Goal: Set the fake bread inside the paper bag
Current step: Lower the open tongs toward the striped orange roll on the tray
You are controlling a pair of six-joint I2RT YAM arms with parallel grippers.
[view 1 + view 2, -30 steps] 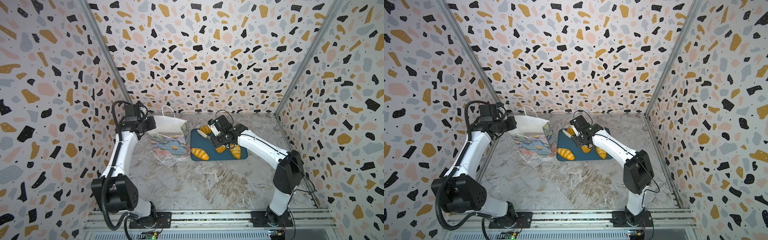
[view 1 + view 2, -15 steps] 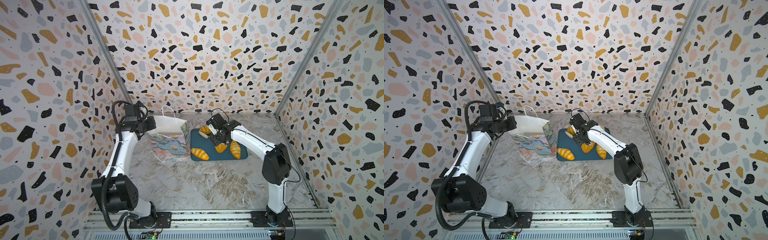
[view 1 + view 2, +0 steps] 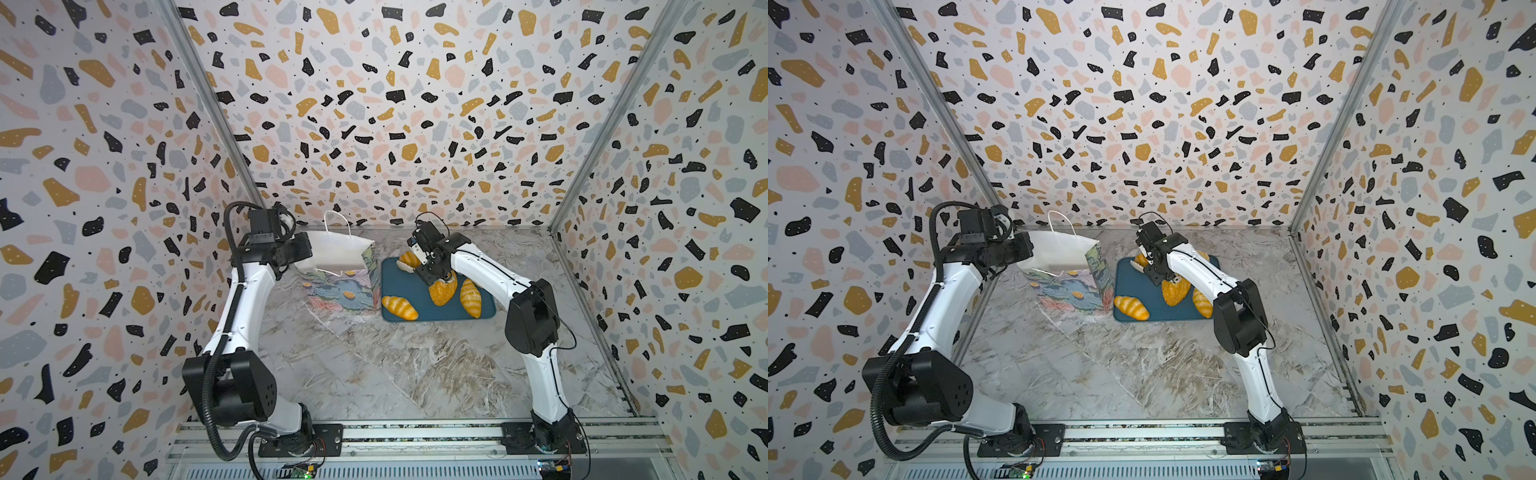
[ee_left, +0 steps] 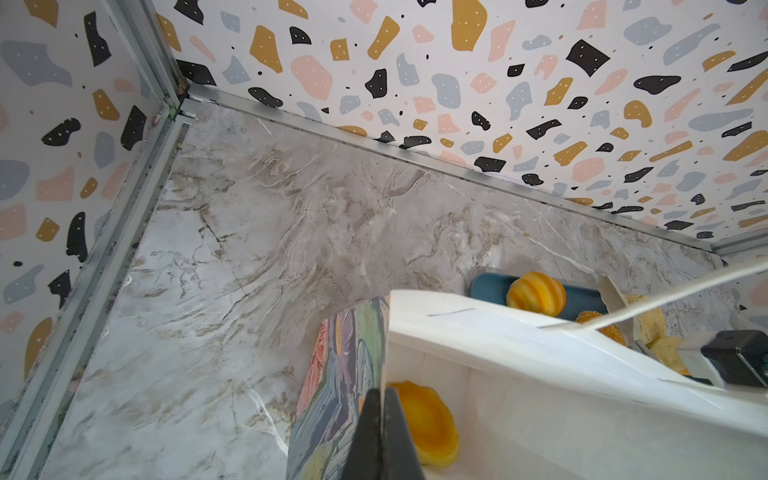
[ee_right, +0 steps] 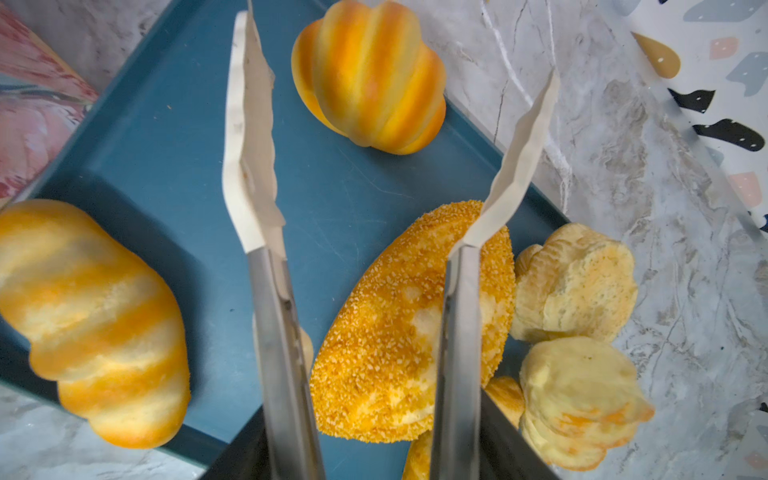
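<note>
The paper bag point(image 3: 340, 289) stands upright left of the tray, floral outside, white inside. My left gripper point(image 4: 380, 432) is shut on the bag's side wall at its rim point(image 3: 309, 255). One fake bread point(image 4: 428, 419) lies inside the bag. My right gripper point(image 3: 432, 266) hovers over the tray's far part, part open, holding metal tongs point(image 5: 266, 291) whose white tips stand apart with nothing between them. Under the tongs lies a seeded loaf point(image 5: 407, 324), one tip over its edge. A shell bun point(image 5: 370, 79), a striped roll point(image 5: 91, 320) and two pale bumpy buns point(image 5: 577, 282) lie around.
The dark-blue tray point(image 3: 399, 282) lies flat on the marble floor right of the bag, with striped rolls point(image 3: 400, 307) point(image 3: 471, 297) at its near side. The pale buns sit at the tray's far edge, close to the back wall. Patterned walls enclose three sides.
My right arm's elbow has swung in toward the tray, and its gripper has shifted slightly to the far left over the tray. The left arm and the bag have not moved.
</note>
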